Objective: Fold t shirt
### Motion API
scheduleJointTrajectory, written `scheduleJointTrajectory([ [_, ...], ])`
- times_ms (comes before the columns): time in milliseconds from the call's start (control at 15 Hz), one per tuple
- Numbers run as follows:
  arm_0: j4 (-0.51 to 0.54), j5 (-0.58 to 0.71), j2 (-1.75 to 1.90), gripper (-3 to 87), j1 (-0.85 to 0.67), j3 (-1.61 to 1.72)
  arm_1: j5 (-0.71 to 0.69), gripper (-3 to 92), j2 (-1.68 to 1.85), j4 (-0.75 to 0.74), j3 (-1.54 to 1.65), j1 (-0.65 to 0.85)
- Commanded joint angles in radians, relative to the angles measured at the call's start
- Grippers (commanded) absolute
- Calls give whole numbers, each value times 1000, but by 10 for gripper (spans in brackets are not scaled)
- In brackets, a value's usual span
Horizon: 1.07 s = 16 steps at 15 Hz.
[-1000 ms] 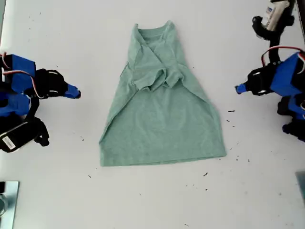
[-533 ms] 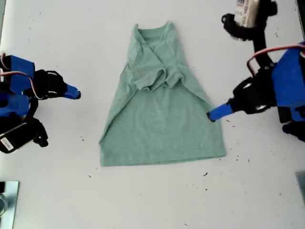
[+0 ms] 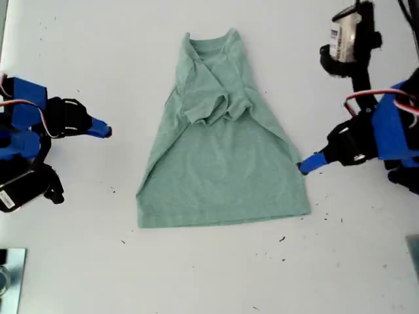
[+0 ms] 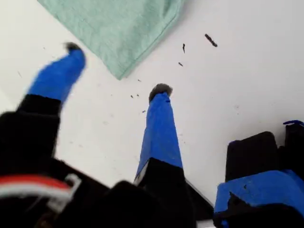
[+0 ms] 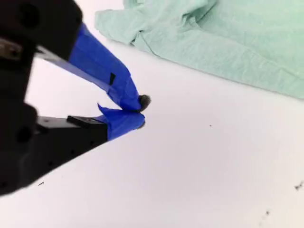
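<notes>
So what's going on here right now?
Two arms are working on a green t shirt lying on the white table, its sleeves already folded in over the chest. My first claw is open, empty, close to the shirt's edge at the exterior view's right, near the hem corner. My second claw is shut, holding nothing, parked off the shirt at the exterior view's left.

The worktop [image 3: 209,275] is plain white and smooth, lit evenly by bright light. Tiny dark specks [image 3: 282,239] lie scattered on it. A shiny metal thing [image 3: 10,278] peeks in at the exterior view's bottom left corner.
</notes>
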Motion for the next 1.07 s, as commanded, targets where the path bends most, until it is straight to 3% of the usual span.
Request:
scheduleJointTrajectory([
  [0,-14,-15,12,-2,14,-6,84,324,29,-38,69,-74],
  [133,-14,-14,9,-2,11,-6,146,347,34,-156,201,-126],
  [533,-21,-11,-11,-2,18,-5,186,317,-97,-692,561,-138],
  [667,-21,-11,-12,-2,18,-5,195,238,-213,-776,604,-141],
  [733,-21,-9,-12,-2,17,-5,204,119,-302,-822,614,-146],
  [867,-23,-9,-12,-2,17,-5,219,-10,-430,-874,586,-172],
  [1000,-21,-11,-12,-2,25,-5,202,-9,-423,-844,546,-176],
])
